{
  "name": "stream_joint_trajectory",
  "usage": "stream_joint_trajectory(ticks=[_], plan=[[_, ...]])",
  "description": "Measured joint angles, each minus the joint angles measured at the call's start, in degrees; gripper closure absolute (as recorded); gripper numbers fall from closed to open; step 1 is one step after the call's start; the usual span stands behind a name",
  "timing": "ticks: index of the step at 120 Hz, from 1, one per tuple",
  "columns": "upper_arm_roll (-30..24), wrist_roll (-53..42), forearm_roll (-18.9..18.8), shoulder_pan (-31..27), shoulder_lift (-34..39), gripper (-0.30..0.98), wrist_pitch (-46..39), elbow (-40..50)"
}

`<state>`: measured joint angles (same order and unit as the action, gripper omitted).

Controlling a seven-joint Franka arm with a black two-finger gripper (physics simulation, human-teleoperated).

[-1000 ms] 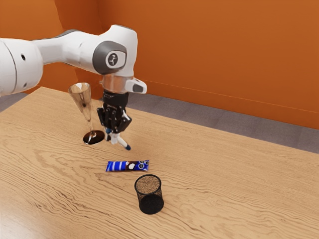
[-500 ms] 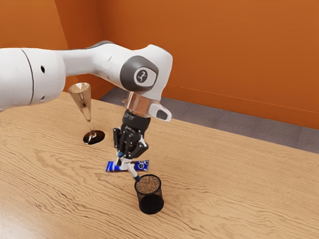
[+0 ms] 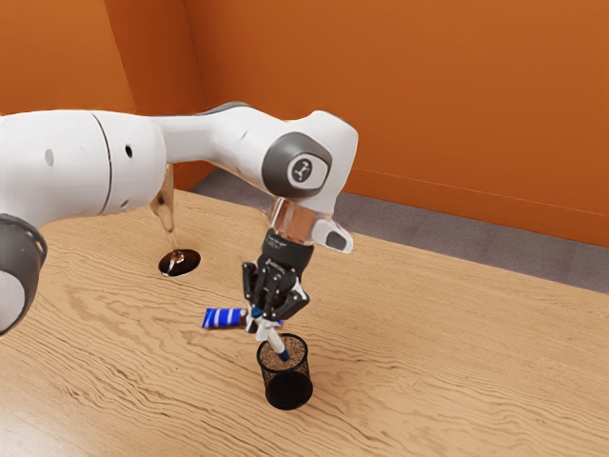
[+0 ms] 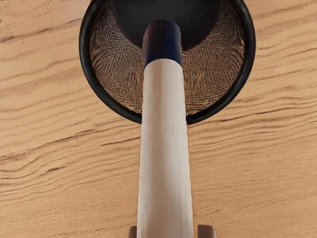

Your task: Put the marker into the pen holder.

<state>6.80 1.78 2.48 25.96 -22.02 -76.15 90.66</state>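
Now my gripper (image 3: 260, 327), clamped on the marker (image 3: 275, 341), comes closer to the pen holder (image 3: 288, 388). The blue tip (image 4: 162, 43) passes from the holder's rim to over its opening; probably I should straighten the tilted marker, then lower it.

A glass (image 3: 166, 209) and striped packet (image 3: 223, 319) share the table (image 3: 428, 362).

The smooth, glossy white arm (image 3: 219, 141) is marked by small dark round recesses (image 3: 128, 150), a dark grey joint cap (image 3: 279, 164) with a round black-and-white emblem (image 3: 302, 171), and a coppery reflective collar (image 3: 293, 221) above the black, many-linked two-finger gripper (image 3: 262, 325).
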Motion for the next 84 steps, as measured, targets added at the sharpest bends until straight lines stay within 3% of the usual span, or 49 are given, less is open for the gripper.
stream_joint_trajectory(ticks=[12,35,46,62,84], plan=[[0.00,0.19,0.12,-0.43,-2.33,0.76,-0.86,-0.10],[0.45,0.22,0.63,-0.89,-1.30,0.34,-1.62,-1.02],[3.31,-0.24,-0.87,-0.83,7.83,0.22,-1.68,-3.03],[10.67,-0.96,-6.54,-0.79,23.35,0.12,-5.18,-2.38],[14.15,-1.68,-8.78,-11.70,21.29,0.05,-7.15,-5.93]])
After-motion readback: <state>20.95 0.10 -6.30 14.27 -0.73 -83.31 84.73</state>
